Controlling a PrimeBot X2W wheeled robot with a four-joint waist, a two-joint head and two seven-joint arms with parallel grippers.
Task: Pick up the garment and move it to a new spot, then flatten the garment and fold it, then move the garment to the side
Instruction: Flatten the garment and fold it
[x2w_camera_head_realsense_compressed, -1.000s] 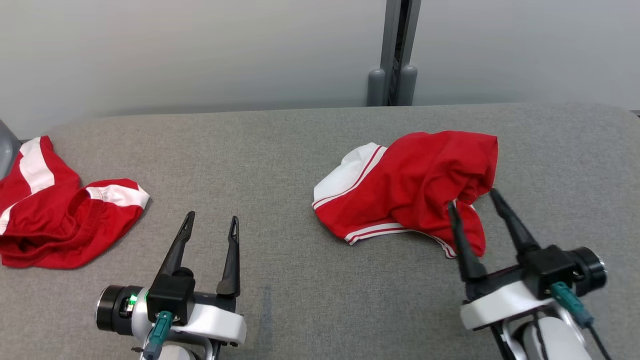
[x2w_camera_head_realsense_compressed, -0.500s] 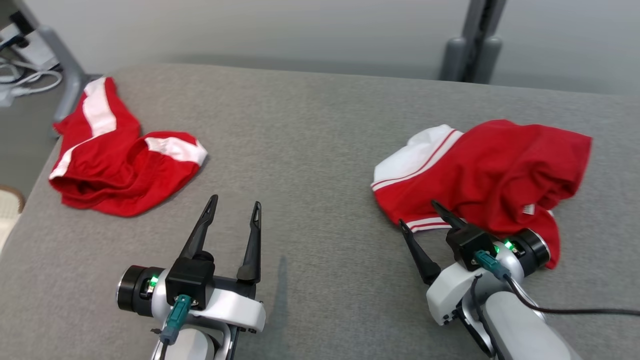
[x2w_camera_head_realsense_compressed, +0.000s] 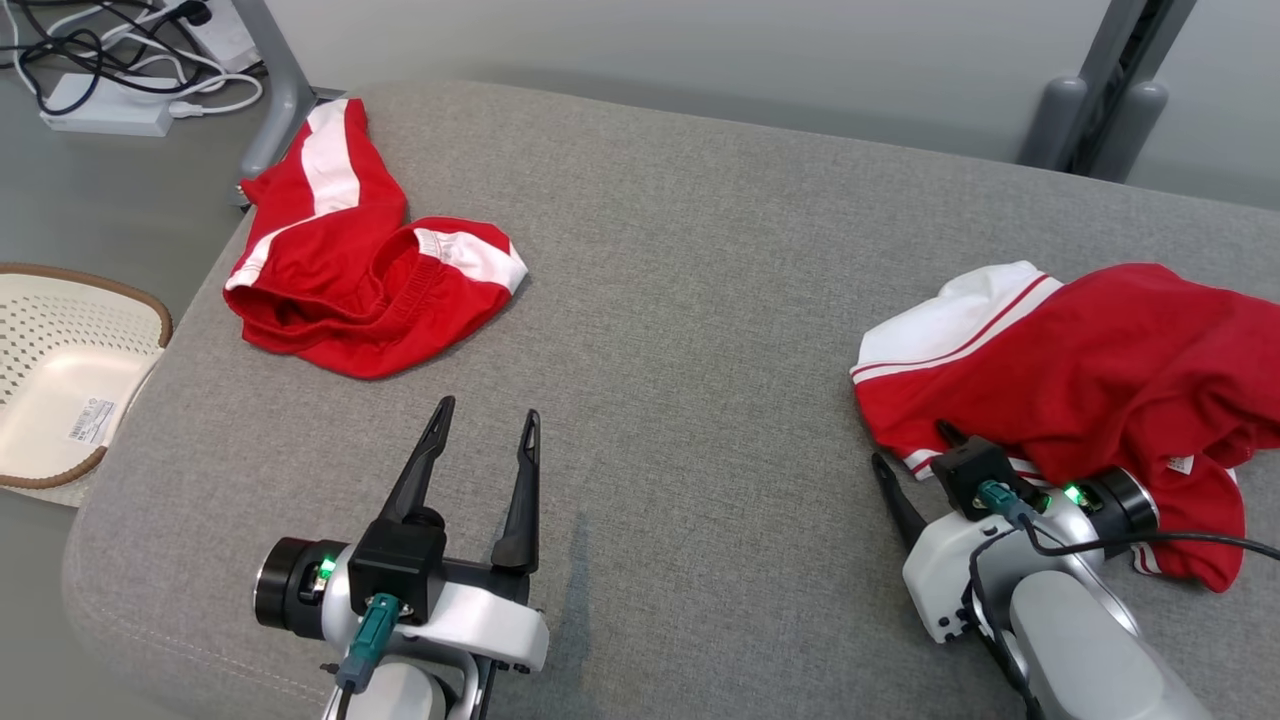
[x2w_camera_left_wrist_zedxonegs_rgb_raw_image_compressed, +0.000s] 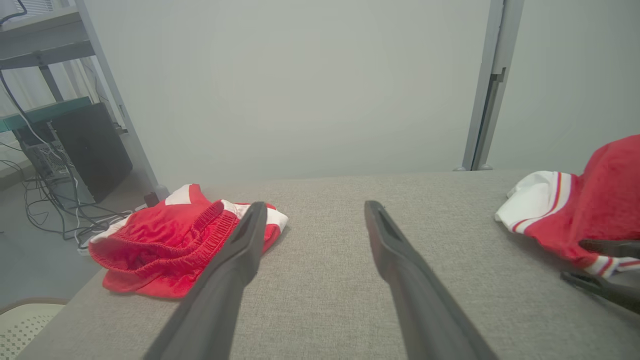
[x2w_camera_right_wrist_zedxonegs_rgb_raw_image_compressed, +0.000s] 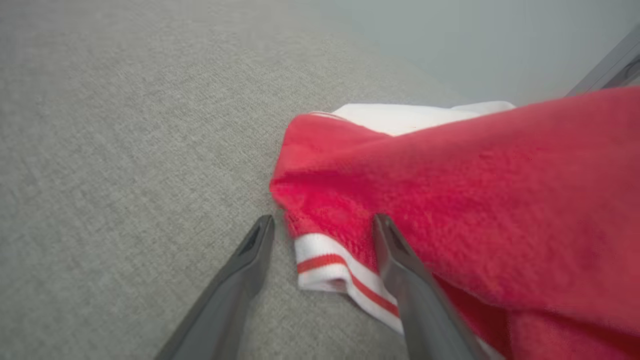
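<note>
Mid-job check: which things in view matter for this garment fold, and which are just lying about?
In the job:
- red-and-white shirt
- right gripper, open, the shirt's striped edge between its fingers
- left gripper, open
- grey table

Lying about, it seems:
- red shorts
- basket
- power strip
- cables

Red-and-white striped-trim garment (x2w_camera_head_realsense_compressed: 1100, 370) lies crumpled, bunched up, at the right.
</note>
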